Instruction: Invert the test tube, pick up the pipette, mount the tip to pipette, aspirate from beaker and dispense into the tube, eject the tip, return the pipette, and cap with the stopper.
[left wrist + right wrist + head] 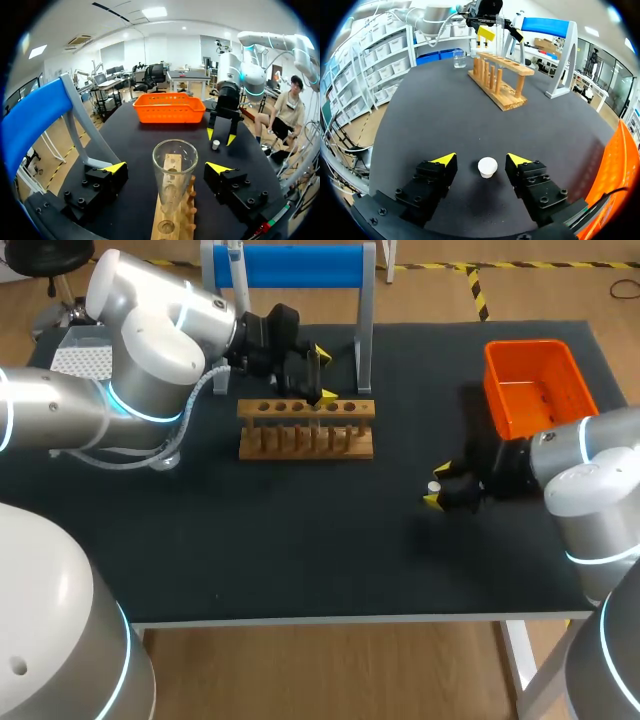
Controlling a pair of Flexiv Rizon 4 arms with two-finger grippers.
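Ok, head view: left gripper (325,375) sits over the wooden rack (305,430) toward the back of the table (300,560), one yellow tip on either side of the tube standing in it. Blue stand (290,265) is just behind it. Right gripper (438,486) is low on the table near the orange basket (535,385), well apart from the rack. The white stopper (434,486) sits between its tips.

Left wrist view: test tube (173,172) stands upright in the rack, open mouth up, dead centre between the left gripper's fingers (116,167). Jaws are wide, with a clear gap on both sides of the glass and no contact, so it's open around the tube and not gripping it. Ahead, past the rack's far end, the right gripper points tips-down, one tip on either side of the stopper, with the basket behind it.

Right wrist view: stopper stands on the table, wide end up, between the right gripper's fingers (445,160). Jaws are wide here too, with a gap on each side and nothing touching. Farther ahead the rack lies at an angle across the table, with the clear beaker (459,59) beyond its far end. The left gripper is above the rack with the tube between its tips. The blue stand is behind the rack, and the basket's orange wall is just beside the right gripper.
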